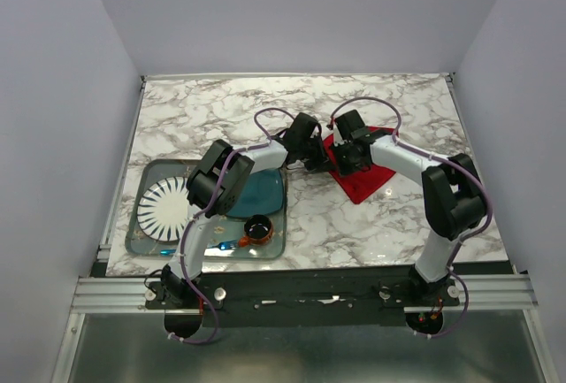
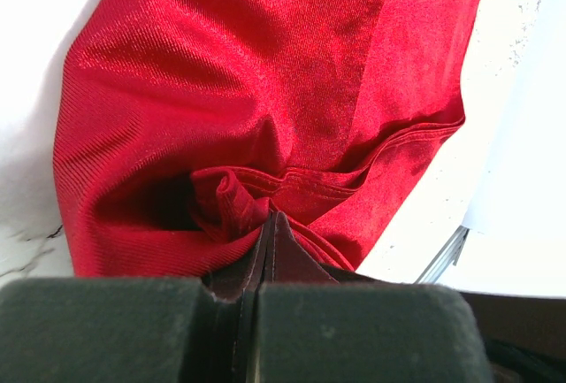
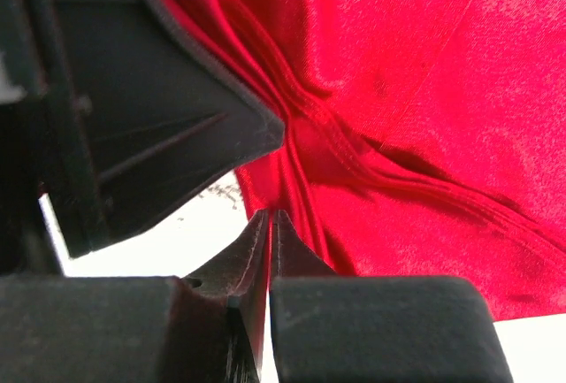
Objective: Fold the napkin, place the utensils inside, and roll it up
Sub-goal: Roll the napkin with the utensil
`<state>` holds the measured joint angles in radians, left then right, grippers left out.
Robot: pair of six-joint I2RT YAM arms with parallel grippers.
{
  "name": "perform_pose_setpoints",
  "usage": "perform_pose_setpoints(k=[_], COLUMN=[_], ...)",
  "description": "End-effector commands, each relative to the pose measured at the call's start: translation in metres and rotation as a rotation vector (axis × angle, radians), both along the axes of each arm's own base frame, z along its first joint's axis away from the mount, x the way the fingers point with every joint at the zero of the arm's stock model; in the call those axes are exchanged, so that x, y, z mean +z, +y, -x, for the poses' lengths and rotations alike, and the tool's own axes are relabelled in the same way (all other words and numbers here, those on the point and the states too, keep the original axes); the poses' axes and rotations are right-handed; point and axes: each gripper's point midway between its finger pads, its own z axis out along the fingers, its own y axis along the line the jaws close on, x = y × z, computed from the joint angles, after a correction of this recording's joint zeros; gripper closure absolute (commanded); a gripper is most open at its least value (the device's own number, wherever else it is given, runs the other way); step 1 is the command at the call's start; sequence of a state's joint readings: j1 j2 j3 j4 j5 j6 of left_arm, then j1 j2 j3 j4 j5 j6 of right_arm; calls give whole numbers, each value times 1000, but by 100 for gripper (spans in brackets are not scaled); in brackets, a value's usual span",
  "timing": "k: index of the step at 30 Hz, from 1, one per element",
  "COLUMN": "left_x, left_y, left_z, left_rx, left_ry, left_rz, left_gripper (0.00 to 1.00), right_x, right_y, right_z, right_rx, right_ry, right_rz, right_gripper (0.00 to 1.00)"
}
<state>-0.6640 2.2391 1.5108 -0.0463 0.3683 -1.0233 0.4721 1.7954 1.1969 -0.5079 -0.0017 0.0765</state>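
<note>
Closed left claw (image 2: 270,221) and right claw (image 3: 270,217) are pinching the bunched left edge of the napkin (image 1: 367,180), which is spreading rightward under the right arm (image 1: 409,158).

White arms (image 1: 402,155), black joints (image 1: 219,175), purple cables (image 1: 371,101)

Left gripper (image 2: 270,224) and right gripper (image 3: 270,219) pinched shut (tips close together), arms extended

A robot test cell: bare pale walls (image 1: 80,91) box a marble-print counter (image 1: 371,224), two arms (image 1: 442,197) bolted to an aluminium rail (image 1: 301,293)
</note>
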Motion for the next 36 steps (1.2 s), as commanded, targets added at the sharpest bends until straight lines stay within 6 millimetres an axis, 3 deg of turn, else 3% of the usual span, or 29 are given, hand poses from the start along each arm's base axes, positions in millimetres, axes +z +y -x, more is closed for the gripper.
perform_pose_setpoints(k=[1,9,13,16,19,22,26,29,31,36], left_x=[-89,-70,-49,-21,-9,5,48,61,61,44], left_y=[46,41,36,30,27,30,30,38,46,76], left_z=[40,34,27,14,7,1,-4,-2,-1,0], left_rx=[5,-12,-37,-56,-70,-68,-71,-63,-46,4], left_ry=[185,143,88,12,3,-35,-130,-150,-142,-111], left_rz=[-256,-235,-201,-163,-142,-136,-98,-101,-113,-196], left_gripper=[100,100,100,100,99,92,77,69,69,83], right_x=[-14,-40,-49,-54,-57,-59,-60,-59,-60,-59], right_y=[-6,-19,-22,-25,-28,-28,-29,-25,-26,-25], right_z=[-10,1,8,11,13,13,12,12,12,12], right_rx=[-20,-68,-69,-74,-72,-75,-73,-61,-62,-57], right_ry=[-10,73,128,153,171,179,187,192,194,194], right_rz=[56,116,118,105,96,87,88,68,70,65], right_gripper=[89,88,88,87,88,87,88,88,88,88])
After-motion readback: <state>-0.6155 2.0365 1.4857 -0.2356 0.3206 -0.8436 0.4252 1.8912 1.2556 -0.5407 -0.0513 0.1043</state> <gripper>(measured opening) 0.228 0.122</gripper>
